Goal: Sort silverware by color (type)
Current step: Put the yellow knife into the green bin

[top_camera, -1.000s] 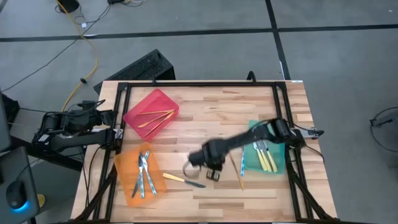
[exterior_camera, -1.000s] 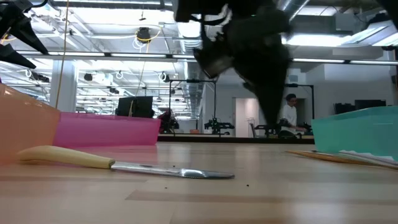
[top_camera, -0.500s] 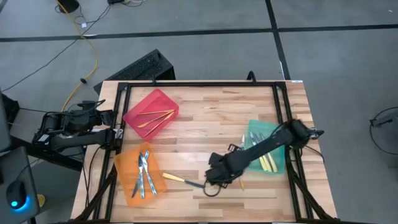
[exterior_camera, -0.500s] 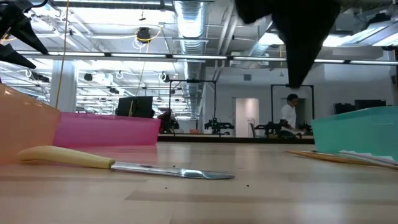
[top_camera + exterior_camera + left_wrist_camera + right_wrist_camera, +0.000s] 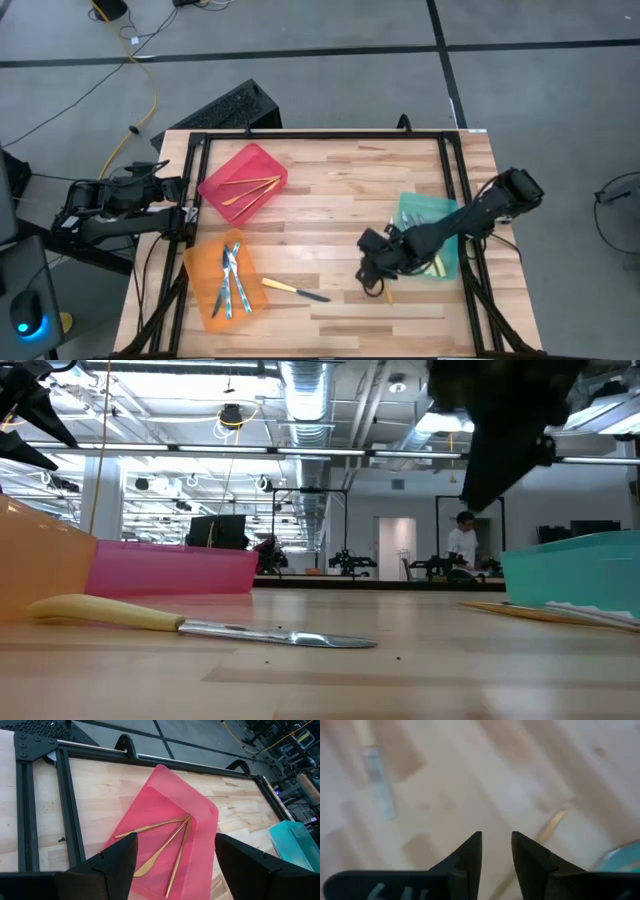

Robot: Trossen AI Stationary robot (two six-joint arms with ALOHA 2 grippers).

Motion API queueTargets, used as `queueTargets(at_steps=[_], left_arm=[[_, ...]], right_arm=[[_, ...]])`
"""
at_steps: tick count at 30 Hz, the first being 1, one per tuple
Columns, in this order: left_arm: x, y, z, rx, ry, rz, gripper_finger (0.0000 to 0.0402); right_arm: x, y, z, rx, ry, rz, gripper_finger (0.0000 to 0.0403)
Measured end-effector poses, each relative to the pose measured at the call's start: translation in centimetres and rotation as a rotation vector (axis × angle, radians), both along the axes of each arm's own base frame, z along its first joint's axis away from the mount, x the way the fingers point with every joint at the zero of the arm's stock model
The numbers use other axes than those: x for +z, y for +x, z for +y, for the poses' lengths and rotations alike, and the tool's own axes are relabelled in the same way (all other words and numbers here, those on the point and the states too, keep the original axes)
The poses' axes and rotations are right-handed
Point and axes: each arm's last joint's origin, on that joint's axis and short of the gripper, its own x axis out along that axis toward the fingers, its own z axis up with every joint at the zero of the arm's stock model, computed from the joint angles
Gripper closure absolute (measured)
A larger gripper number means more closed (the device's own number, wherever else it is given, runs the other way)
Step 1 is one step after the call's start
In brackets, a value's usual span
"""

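Note:
My right gripper [image 5: 372, 270] hovers over the table just left of the teal bin [image 5: 430, 240], fingers [image 5: 496, 840] slightly open with nothing between them. A slim gold piece [image 5: 550, 827] lies flat on the wood beside it [image 5: 388, 293]. A yellow-handled knife [image 5: 295, 290] lies flat farther left [image 5: 200, 622]. The red bin [image 5: 165, 835] holds three gold pieces [image 5: 170, 840]. The orange bin [image 5: 222, 280] holds silvery-blue pieces [image 5: 232, 278]. The teal bin holds yellow-handled pieces [image 5: 432, 262]. My left gripper [image 5: 175, 845] waits open at the table's left edge.
A black frame [image 5: 320, 135] runs around the wooden tabletop. The three bins stand at the far left, near left and right. Bare wood lies in the table's middle and along its far side. A person [image 5: 465, 545] stands far off in the room behind.
My right gripper has swung from the table's middle toward the right edge, ending beside the teal bin, and it has turned as it went. In the low view its arm has shifted to the right. The knife and the gold piece have stayed where they were.

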Motion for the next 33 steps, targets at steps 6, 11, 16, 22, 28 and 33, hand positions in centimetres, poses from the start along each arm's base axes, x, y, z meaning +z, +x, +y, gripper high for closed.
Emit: queueTargets(at_steps=[6,11,16,22,28,33], left_arm=[[0.0,0.0,0.0,0.000,0.000,0.000,0.0155],[0.0,0.0,0.0,0.000,0.000,0.000,0.0155],[0.0,0.0,0.0,-0.001,0.000,0.000,0.0155],[0.0,0.0,0.0,-0.002,-0.001,0.003,0.0155],[-0.1,0.0,0.0,-0.001,0.001,0.030,0.0155],[-0.2,0.0,0.0,-0.002,0.000,0.039,0.0155]], right_arm=[[-1.5,1.6,-1.6,0.087,0.006,0.001,0.0218],[-1.3,4.8,-1.4,0.348,-0.053,-0.221,0.0185],[-1.2,7.4,-1.8,0.442,-0.134,-0.427,0.0182],[-2.3,10.6,-1.8,0.511,-0.250,-0.565,0.0188],[-2.9,14.3,-1.0,0.529,-0.270,-0.545,0.0191],[-2.5,17.4,0.2,0.534,-0.249,-0.433,0.0191]])
